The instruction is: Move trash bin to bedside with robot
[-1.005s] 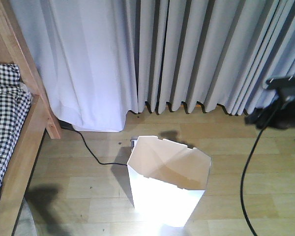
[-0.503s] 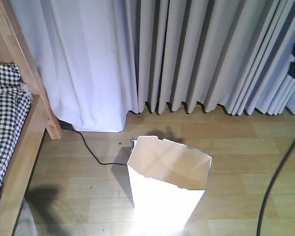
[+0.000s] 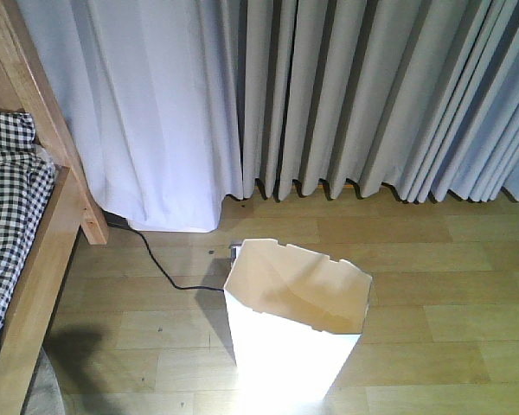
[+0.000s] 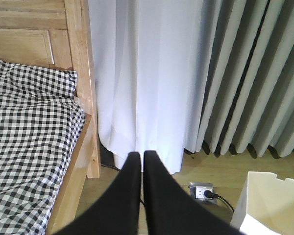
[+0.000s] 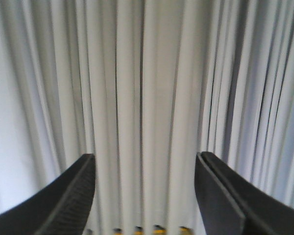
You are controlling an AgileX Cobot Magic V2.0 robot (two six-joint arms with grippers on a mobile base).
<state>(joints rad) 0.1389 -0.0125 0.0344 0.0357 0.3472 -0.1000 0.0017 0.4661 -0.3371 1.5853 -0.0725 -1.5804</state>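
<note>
The trash bin (image 3: pixel 294 324) stands upright on the wooden floor (image 3: pixel 432 259), well apart from the bed (image 3: pixel 22 259), untouched. It is judged light, thin-walled and easily tipped, best taken by the notched rim. The left gripper (image 4: pixel 142 159) is seen clenched, the right gripper (image 5: pixel 144 169) about half open

No writing, label, brand, number or sign can be read in any of the views. The trash bin (image 3: pixel 294 333) has plain white walls with no print on them, the checked bedding (image 4: pixel 32 147) bears only its pattern, and the power strip on the floor is too small to show any marking.
</note>
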